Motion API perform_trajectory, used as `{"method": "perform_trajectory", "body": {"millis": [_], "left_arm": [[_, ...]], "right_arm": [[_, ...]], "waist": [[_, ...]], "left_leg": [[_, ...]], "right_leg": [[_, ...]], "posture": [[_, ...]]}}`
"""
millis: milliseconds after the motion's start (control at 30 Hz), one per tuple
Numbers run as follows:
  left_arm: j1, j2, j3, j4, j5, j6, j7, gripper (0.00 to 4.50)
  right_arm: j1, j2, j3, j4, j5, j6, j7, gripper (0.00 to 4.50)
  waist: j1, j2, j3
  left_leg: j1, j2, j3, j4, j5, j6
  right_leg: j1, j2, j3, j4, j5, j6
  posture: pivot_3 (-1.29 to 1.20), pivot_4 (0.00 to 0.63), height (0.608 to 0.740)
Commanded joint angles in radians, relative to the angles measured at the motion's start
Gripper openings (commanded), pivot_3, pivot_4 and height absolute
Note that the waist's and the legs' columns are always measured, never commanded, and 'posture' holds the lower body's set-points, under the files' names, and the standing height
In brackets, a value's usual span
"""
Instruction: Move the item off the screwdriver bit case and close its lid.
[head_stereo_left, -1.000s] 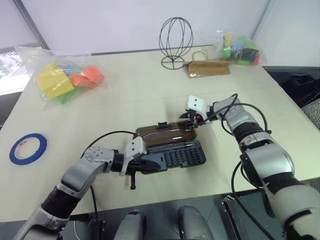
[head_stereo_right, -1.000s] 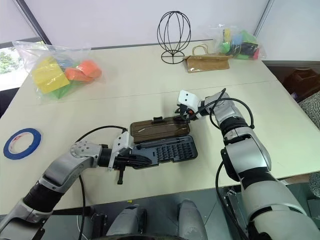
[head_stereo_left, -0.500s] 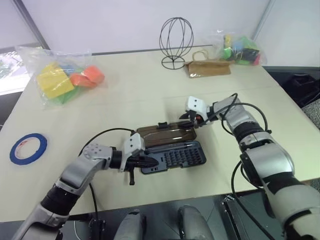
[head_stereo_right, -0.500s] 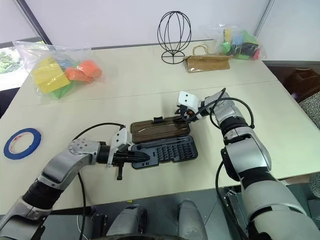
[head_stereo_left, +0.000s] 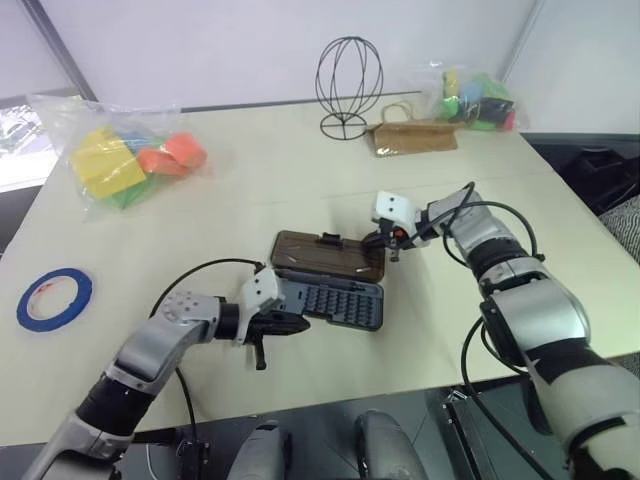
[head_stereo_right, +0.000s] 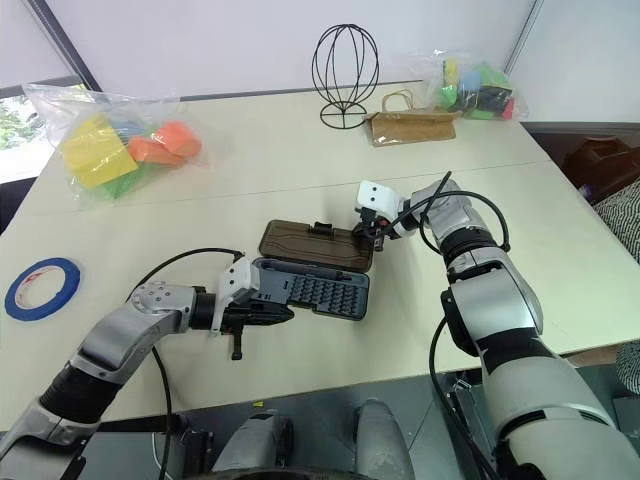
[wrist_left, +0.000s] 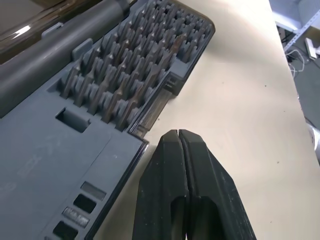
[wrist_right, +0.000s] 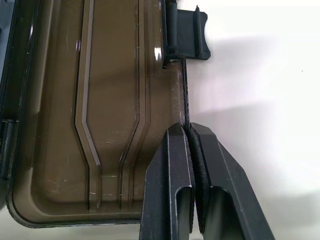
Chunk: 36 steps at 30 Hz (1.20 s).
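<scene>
- Two sets of jaws work one case: the left jaws (wrist_left: 181, 165) are shut on nothing, just beside the near edge of the screwdriver bit case (head_stereo_left: 330, 300); the right jaws (wrist_right: 189, 150) are shut at the rim of the lid (head_stereo_left: 330, 252), whose thin edge seems pinched between them.
- Case and lid lie open and flat on the bench (head_stereo_left: 250, 190), long axis running across between the two arms; the lid lies beyond the tray, hinged along its far long side.
- From the right jaws the latch tab (wrist_right: 187, 35) sits further along the same rim. The coming move is likely an opening of the right jaws to let go of the lid.
- No loose item rests on the tray or lid.
- Well apart: blue tape roll (head_stereo_left: 55, 297), bag of coloured blocks (head_stereo_left: 125, 160), wire stand (head_stereo_left: 350, 85), paper bag (head_stereo_left: 415, 137).
</scene>
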Motion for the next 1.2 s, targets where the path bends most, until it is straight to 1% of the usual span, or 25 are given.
{"method": "perform_trajectory", "body": {"millis": [33,133,267,433,500,600,667,767,1000,1100,1200], "left_arm": [[-0.012,0.004,0.034,-0.025,-0.003,-0.004,0.006,0.0],[-0.032,-0.004,0.054,-0.014,-0.013,0.006,0.012,0.0],[-0.096,-0.033,0.116,0.024,-0.057,0.051,0.037,0.0],[-0.154,-0.065,0.179,0.072,-0.092,0.089,0.066,0.0],[-0.171,-0.072,0.202,0.089,-0.106,0.104,0.078,0.0],[-0.199,-0.069,0.251,0.15,-0.112,0.102,0.096,0.0],[-0.209,-0.067,0.265,0.178,-0.107,0.094,0.1,0.0],[-0.246,-0.078,0.325,0.26,-0.114,0.083,0.131,0.0],[-0.391,-0.123,0.471,0.51,-0.116,0.031,0.255,0.0],[-0.426,-0.136,0.495,0.584,-0.106,0.012,0.277,0.0],[-0.437,-0.144,0.479,0.653,-0.073,-0.029,0.274,0.0]], "right_arm": [[0.017,0.011,0.016,0.009,-0.031,-0.04,-0.021,0.03],[0.013,0.018,0.003,-0.006,-0.019,-0.067,-0.015,0.03],[0.019,0.008,0.015,-0.061,-0.03,-0.199,-0.025,0.03],[0.043,-0.007,0.023,-0.126,-0.039,-0.286,-0.038,0.03],[0.054,-0.013,0.027,-0.151,-0.043,-0.309,-0.055,0.03],[0.092,-0.041,0.041,-0.243,-0.061,-0.385,-0.106,0.03],[0.107,-0.047,0.04,-0.282,-0.058,-0.387,-0.12,0.03],[0.139,-0.063,0.034,-0.377,-0.054,-0.389,-0.16,0.03],[0.205,-0.101,0.044,-0.543,-0.073,-0.393,-0.216,0.03],[0.22,-0.106,0.042,-0.58,-0.066,-0.371,-0.218,0.03],[0.229,-0.111,0.042,-0.61,-0.064,-0.359,-0.222,0.03]], "waist": [[-0.001,0.0,0.0],[-0.003,0.0,0.0],[-0.006,0.001,0.0],[-0.022,0.001,0.001],[-0.023,0.001,0.001],[-0.023,0.001,0.001],[-0.023,0.001,0.001],[-0.023,0.001,0.001],[-0.021,0.0,0.001],[-0.022,0.0,0.001],[-0.022,0.0,0.001]], "left_leg": [[0.0,0.0,0.0,0.0,0.0,0.0],[0.0,0.0,0.0,0.0,0.0,0.0],[-0.001,0.0,0.0,0.0,0.0,0.0],[-0.002,0.0,0.0,-0.002,0.0,0.0],[-0.002,0.0,0.0,-0.003,0.0,0.0],[-0.002,0.0,0.0,-0.006,0.0,-0.001],[-0.001,0.0,0.0,-0.006,0.001,-0.002],[-0.002,0.0,0.0,-0.007,0.003,-0.005],[-0.002,-0.001,0.0,-0.007,0.004,-0.007],[-0.002,-0.001,0.0,-0.008,0.004,-0.007],[-0.002,-0.001,0.0,-0.008,0.004,-0.007]], "right_leg": [[0.0,0.0,0.0,0.0,0.0,0.0],[0.0,0.0,0.0,0.0,0.0,0.0],[-0.001,0.0,0.0,0.0,0.0,0.0],[-0.003,0.0,0.0,0.0,0.0,0.0],[-0.004,-0.001,0.0,-0.001,0.0,0.0],[-0.005,-0.001,0.0,-0.001,0.0,0.0],[-0.006,-0.001,0.0,-0.001,0.0,0.0],[-0.006,-0.001,0.0,-0.001,0.0,0.0],[-0.006,-0.002,-0.001,-0.001,0.0,0.0],[-0.006,-0.002,-0.001,-0.001,0.0,0.0],[-0.006,-0.002,-0.001,-0.001,0.0,0.0]], "posture": [[0.0,0.15,0.74],[0.0,0.15,0.74],[0.0,0.15,0.74],[0.0,0.15,0.74],[0.0,0.15,0.74],[0.0,0.15,0.74],[0.0,0.15,0.74],[0.0,0.15,0.74],[0.0,0.15,0.74],[0.0,0.15,0.74],[0.0,0.15,0.74]]}}
